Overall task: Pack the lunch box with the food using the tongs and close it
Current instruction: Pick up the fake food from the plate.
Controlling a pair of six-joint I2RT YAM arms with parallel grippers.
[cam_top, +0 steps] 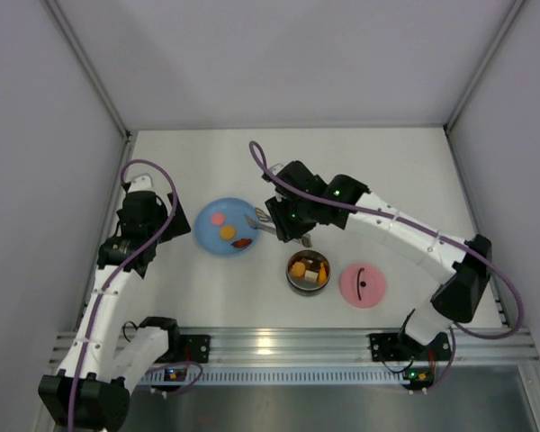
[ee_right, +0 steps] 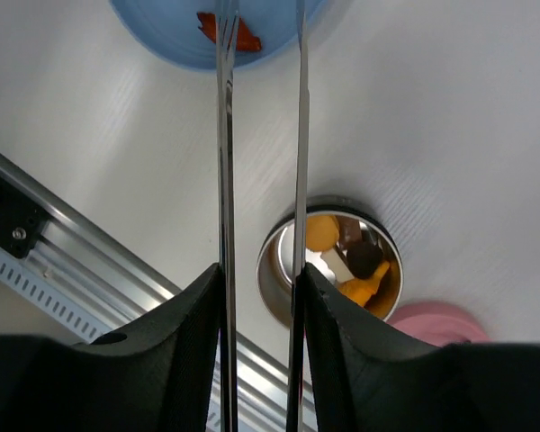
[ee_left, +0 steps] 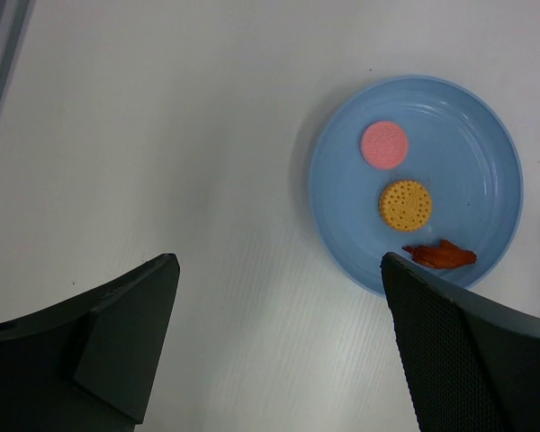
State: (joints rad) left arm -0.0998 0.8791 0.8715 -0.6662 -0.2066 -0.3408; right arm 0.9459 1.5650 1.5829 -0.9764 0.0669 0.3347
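Our right gripper point(ee_right: 261, 279) has its dark fingers pressed against the outer sides of the tongs point(ee_right: 223, 135), pinching them while the two slim arms stay apart, with a strip of table between. From the right wrist, the arms run up past the frame's top edge. The left one crosses a red-brown piece point(ee_right: 247, 38) at the near rim of the blue plate point(ee_right: 162, 27).

Just below the tongs sits the lunch box point(ee_right: 270, 265), uncovered, with orange, white and dark brown food point(ee_right: 364, 256) inside. Its pink lid point(ee_right: 436, 322) lies flat beside it, apart from it.

From above, the lunch box point(cam_top: 289, 273) stands near the aluminium rail point(cam_top: 279, 346), with a band of white table point(cam_top: 387, 180) between it and the plate point(cam_top: 207, 232). Wider table stretches from the plate to the back wall.

Our left gripper point(ee_left: 277, 270) hangs with its jaws spread wide, holding nothing, just left of the plate's rim. A pink disc point(ee_left: 384, 144) and an orange dotted round point(ee_left: 405, 204) lie on the plate, apart from each other.
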